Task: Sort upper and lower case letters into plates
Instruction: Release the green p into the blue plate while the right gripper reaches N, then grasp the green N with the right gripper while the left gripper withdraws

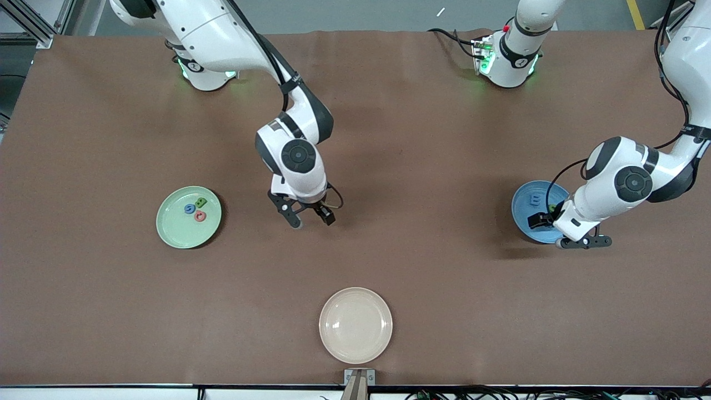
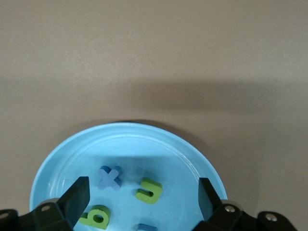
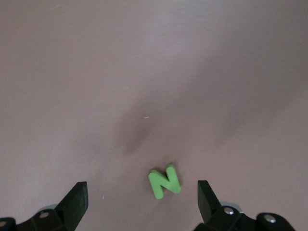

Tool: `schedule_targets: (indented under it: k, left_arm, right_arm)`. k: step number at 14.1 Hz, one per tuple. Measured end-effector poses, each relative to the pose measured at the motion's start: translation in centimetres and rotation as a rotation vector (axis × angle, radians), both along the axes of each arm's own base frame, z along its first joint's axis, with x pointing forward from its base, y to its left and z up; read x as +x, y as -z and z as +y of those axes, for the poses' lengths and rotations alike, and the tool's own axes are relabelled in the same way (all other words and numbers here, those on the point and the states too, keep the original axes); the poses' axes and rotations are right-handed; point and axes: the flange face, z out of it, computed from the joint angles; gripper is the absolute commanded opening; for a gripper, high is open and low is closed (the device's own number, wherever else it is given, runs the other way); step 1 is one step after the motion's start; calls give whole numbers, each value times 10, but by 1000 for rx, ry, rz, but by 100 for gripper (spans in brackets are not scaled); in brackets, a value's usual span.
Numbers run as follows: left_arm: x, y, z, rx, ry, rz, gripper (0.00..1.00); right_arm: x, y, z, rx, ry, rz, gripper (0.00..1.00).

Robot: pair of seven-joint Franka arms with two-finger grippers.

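Observation:
The mint green plate (image 1: 176, 230) lies toward the right arm's end and holds a blue letter (image 1: 190, 209), a green letter (image 1: 201, 203) and a pinkish red letter (image 1: 200, 216). My right gripper (image 1: 308, 218) is open, low over the bare table. A green N (image 3: 165, 181) lies between its fingers (image 3: 77, 199) in the right wrist view; the front view hides it. My left gripper (image 1: 558, 230) is open over the blue plate (image 1: 525, 214). That plate (image 2: 159, 154) holds a blue x (image 2: 110, 178), a green u (image 2: 149, 190), a green b (image 2: 96, 217) and another blue letter (image 2: 147, 227).
A cream-white plate (image 1: 355, 325) lies near the table's front edge, midway between the two arms' ends. A brown cloth (image 1: 444, 289) covers the table.

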Motion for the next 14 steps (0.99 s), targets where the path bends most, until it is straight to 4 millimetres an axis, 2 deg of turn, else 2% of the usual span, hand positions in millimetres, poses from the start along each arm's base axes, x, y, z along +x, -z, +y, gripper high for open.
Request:
schedule_targets:
  k: [3, 5, 9, 11, 14]
  left_arm:
    - [9, -8, 5, 8, -13, -12, 99]
    - [19, -14, -2, -5, -31, -4, 99]
    - [42, 1, -27, -71, -35, 83, 99]
    - [47, 4, -44, -66, -43, 115, 99]
    - [48, -15, -74, -12, -49, 102, 99]
  right_arm:
    - [1, 9, 7, 15, -69, -41, 100]
    - [-5, 21, 11, 5, -100, -32, 100]
    - [-19, 46, 11, -26, -224, 7, 100]
    - [-22, 51, 7, -33, -254, 17, 100]
    - [-24, 52, 9, -26, -292, 23, 100]
